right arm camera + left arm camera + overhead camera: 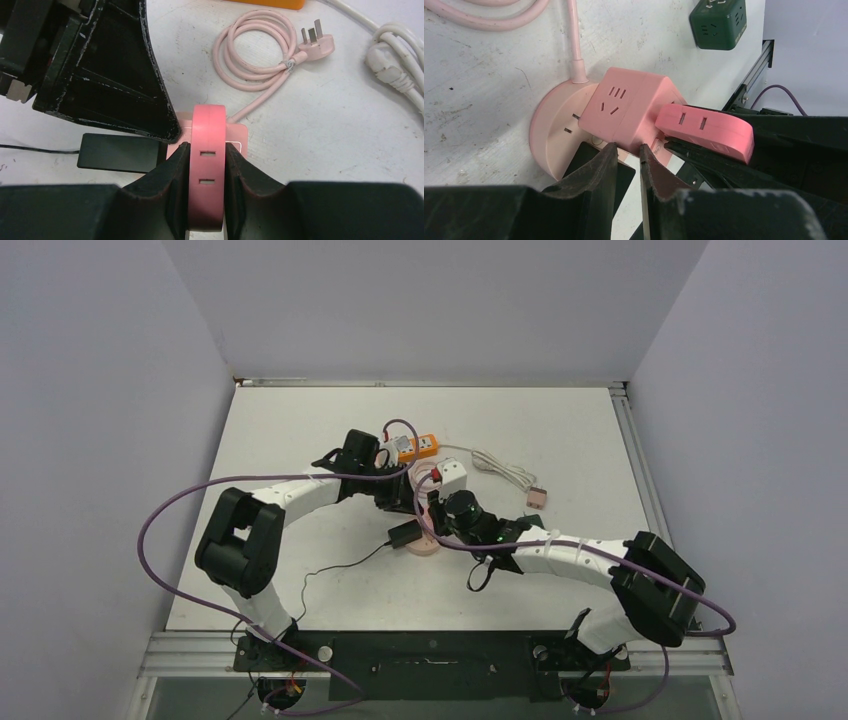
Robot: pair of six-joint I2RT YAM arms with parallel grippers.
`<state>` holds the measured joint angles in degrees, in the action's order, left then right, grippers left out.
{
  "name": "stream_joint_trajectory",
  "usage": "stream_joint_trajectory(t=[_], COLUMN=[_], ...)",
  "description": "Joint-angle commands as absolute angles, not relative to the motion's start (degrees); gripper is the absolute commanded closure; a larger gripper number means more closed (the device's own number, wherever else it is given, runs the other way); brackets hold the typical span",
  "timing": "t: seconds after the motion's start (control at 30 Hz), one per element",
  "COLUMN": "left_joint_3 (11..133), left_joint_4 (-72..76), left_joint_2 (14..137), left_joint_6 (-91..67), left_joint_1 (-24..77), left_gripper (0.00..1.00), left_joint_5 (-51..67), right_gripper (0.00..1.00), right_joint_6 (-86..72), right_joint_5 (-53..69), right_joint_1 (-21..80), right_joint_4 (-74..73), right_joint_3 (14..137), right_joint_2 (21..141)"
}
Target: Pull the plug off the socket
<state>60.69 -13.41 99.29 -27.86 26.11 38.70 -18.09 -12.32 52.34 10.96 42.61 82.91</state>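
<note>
Where my right gripper (206, 147) ends, its jaws are clamped on the flat faces of the pink plug (206, 170), which stands on edge between them. Its long axis runs straight ahead from these jaws, in line with my fingers, and its far end meets a side face of the pink socket cube (629, 107) just beyond; the prongs are hidden. Pulling straight back along that line looks like the way out. My left gripper (626, 150) sits left of the plug, jaws nearly together, tips against the cube's edge; whether they pinch anything I cannot tell. Further out, the cube rests on a round pink base (551, 135), with its cord (250, 50) coiled beyond.
</note>
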Motion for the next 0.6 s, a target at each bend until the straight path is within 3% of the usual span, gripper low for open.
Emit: stream_joint_trajectory(t=[0.0,0.13,0.57], left_joint_3=[59.3,59.4,59.4], left_joint_4=[-18.6,-18.8,-18.9], left_joint_2=[103.0,103.1,103.4], left_joint_6=[-23.5,-23.5,-23.5], left_joint_1=[26.2,26.2,26.4], left_gripper=[0.83,0.83,0.84], left_joint_5=[29.0,29.0,28.7], right_gripper=[0.95,0.95,0.95], right_joint_6=[-15.0,-15.4,-23.0], right_joint_5=[-19.8,-19.9,-2.3], right_joint_1=[56.1,56.3,46.1], right_joint_4=[12.9,12.8,17.3], right_joint_3=[44.1,44.4,40.5], right_joint_2=[80.6,80.7,78.0])
